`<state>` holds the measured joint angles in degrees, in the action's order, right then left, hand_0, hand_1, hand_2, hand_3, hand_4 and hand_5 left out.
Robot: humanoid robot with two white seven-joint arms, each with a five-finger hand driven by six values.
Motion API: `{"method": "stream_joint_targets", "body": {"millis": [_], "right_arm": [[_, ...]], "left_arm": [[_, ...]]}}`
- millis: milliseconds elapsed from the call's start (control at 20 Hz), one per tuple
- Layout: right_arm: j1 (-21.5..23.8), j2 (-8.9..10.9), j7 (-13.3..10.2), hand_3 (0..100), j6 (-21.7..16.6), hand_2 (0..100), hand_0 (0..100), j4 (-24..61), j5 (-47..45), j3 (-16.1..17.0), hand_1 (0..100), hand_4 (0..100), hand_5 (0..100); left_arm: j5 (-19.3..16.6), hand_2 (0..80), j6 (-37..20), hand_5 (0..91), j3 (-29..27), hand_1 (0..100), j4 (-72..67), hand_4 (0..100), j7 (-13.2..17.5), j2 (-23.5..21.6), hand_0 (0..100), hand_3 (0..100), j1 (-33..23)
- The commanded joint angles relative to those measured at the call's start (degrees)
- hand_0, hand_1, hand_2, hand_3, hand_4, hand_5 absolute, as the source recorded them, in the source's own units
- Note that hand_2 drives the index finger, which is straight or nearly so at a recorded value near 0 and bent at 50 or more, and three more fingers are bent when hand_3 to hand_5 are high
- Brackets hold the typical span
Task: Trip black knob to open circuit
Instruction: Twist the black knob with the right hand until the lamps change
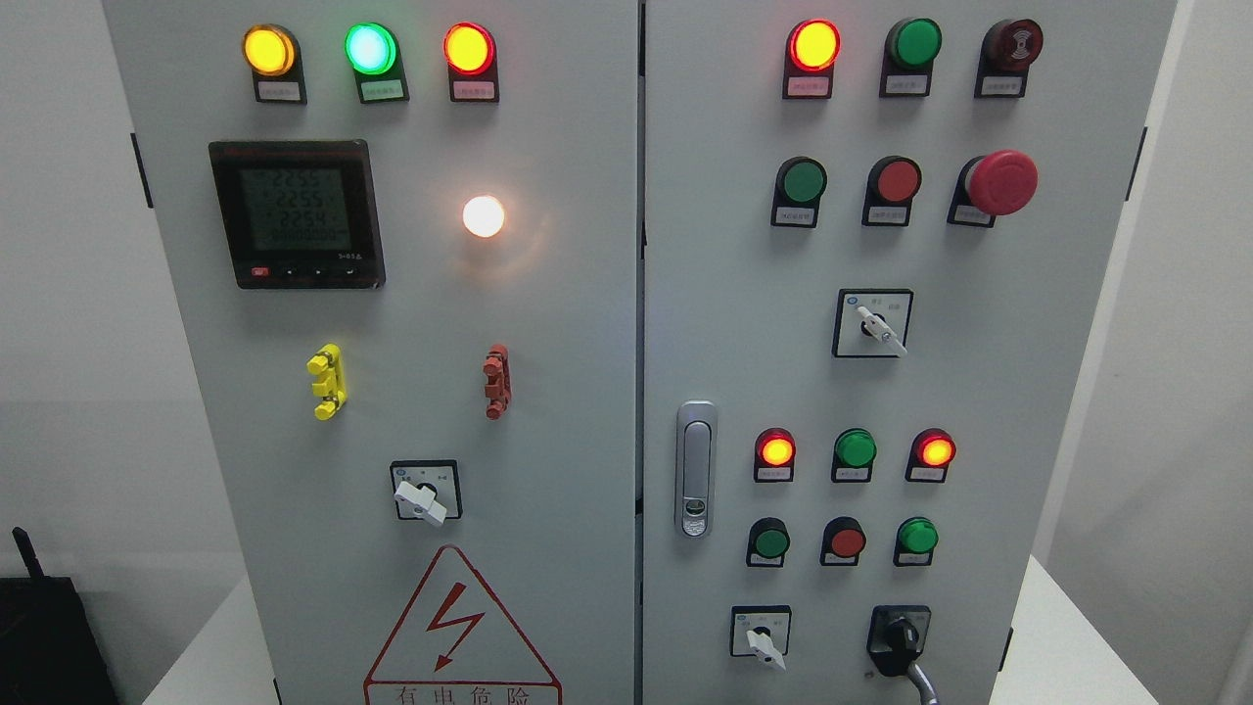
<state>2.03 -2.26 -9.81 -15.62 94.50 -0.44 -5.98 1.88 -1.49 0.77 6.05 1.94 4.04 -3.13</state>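
Your black rotary knob sits at the bottom right of the grey metal cabinet's right door, near the lower edge of the head view, with a grey cable running down from just below it; neither robot hand is in view, so you cannot tell how the fingers stand or whether they hold anything. Just left of the knob you have a white-handled selector switch on a square plate; above these, a row of green, red and green round push buttons, and above that three round lamps, the outer two glowing red; a chrome door latch stands upright at the door's left edge. Higher up you see another white-handled selector, and at the upper right a big red mushroom stop button. On the left door there is a black digital meter, a glowing white lamp, and a red-bordered lightning warning triangle at the bottom; the cabinet's base is out of view.
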Motion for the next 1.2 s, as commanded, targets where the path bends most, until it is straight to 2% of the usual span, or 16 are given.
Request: {"method": "stream_joint_targets", "body": {"millis": [0, 1152], "right_arm": [[-1.06, -0.29, 0.93, 100, -0.56, 0, 13, 0.95, 0.53, -1.93, 22, 100, 100], [-1.24, -0.55, 1.63, 100, -1.26, 0, 13, 1.13, 0.62, -2.81, 22, 100, 100]], "left_arm": [[0.14, 0.0, -0.18, 0.0, -0.07, 39, 0.01, 0, -0.01, 0.09, 12, 0, 0.14], [0.14, 0.0, -0.18, 0.0, -0.07, 39, 0.01, 0, -0.01, 0.09, 12, 0, 0.14]]}}
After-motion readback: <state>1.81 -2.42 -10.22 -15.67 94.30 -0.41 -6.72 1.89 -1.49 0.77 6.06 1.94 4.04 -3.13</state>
